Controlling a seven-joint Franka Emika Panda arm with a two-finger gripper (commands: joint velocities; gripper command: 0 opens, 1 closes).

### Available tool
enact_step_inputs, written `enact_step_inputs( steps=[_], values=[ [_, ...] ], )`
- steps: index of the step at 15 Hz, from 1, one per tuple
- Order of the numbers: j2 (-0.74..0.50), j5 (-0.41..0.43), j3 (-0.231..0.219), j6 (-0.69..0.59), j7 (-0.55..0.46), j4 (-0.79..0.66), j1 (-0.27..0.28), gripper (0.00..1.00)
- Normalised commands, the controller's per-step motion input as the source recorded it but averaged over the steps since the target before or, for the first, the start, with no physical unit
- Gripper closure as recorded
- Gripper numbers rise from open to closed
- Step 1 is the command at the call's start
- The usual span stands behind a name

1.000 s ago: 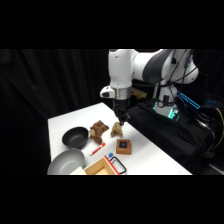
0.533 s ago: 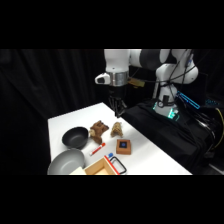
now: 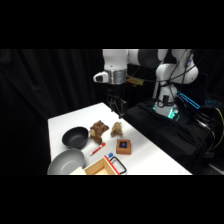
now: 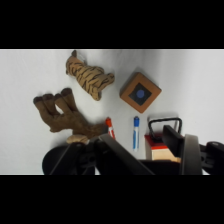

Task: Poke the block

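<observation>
Block (image 3: 123, 146): small square reddish-brown piece with a dark blue square mark on top; lies flat on the white desk (image 3: 145, 155), lower centre of the side view; upper right of centre in the wrist view (image 4: 140, 92), turned corner-up like a diamond; touches nothing.
Claw (image 3: 119, 105): hangs from the white arm in the upper centre of the side view, above the far part of the desk, well clear of the block; holds nothing; fingers (image 4: 189, 152) and black linkage rise from the bottom edge of the wrist view; opening of the fingers: cannot tell.
Striped figure (image 4: 89, 75): tan with dark stripes, upper centre of the wrist view, just left of the block, apart from it; just above the block in the side view (image 3: 117, 129).
Brown figure (image 4: 62, 112): lumpy, dark brown, left of centre in the wrist view, below the striped figure; left of the striped figure in the side view (image 3: 99, 130).
Black bowl (image 3: 75, 137): left part of the desk in the side view, beside the brown figure.
Grey bowl (image 3: 66, 162): lower left of the side view, at the near desk corner.
Red marker (image 3: 97, 148): between the black bowl and the block in the side view; lower centre of the wrist view (image 4: 109, 126).
Blue marker (image 4: 136, 131): just right of the red marker in the wrist view, below the block.
Wooden box (image 3: 103, 167): tan, open, bottom centre of the side view, below the block.
</observation>
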Motion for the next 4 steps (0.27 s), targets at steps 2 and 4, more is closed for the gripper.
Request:
enact_step_inputs(
  steps=[2, 4],
  values=[
    [-0.13, 0.055, -0.002, -0.13, -0.1, 0.03, -0.018, 0.0],
    [-0.1, 0.18, 0.005, -0.16, -0.2, 0.05, 0.007, 0.0]
  ],
)
